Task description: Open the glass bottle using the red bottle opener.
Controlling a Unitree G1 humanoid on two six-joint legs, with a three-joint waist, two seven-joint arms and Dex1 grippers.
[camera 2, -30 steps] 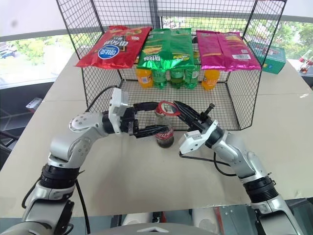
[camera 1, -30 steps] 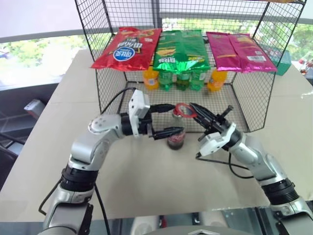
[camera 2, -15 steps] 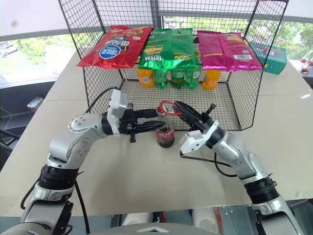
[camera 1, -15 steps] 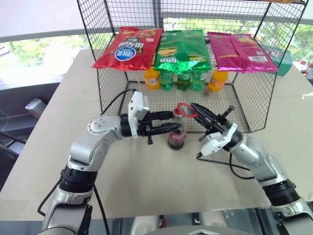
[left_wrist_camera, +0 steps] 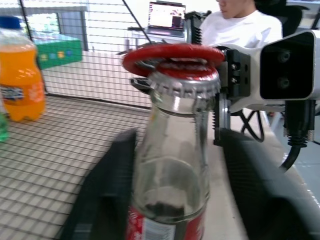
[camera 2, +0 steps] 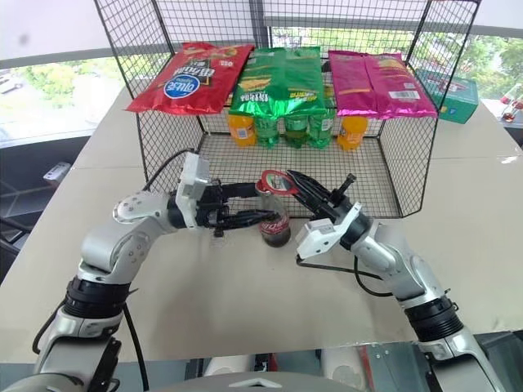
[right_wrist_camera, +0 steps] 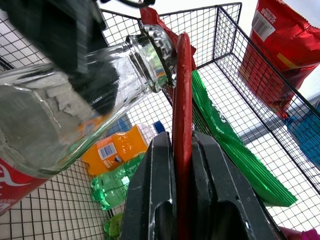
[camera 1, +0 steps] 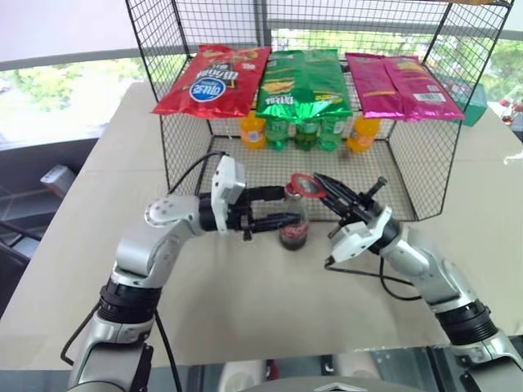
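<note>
The glass bottle, holding dark liquid and bearing a red label, stands upright on the table in front of the wire rack, its metal cap still on. My left gripper reaches in level from the left and is open, one finger close against the glass and the other finger a little apart from it. My right gripper comes from the right, shut on the red bottle opener. The opener's ring head rests on top of the cap.
Behind the bottle stands a black wire rack with red, green and pink snack bags on top and orange and green plastic bottles inside. A green box sits at the back right. A person sits beyond the table.
My left gripper's fingers, wide apart a second ago, closed in on the bottle's neck and have now spread again. The bottle, the opener and my right gripper have stayed in place.
</note>
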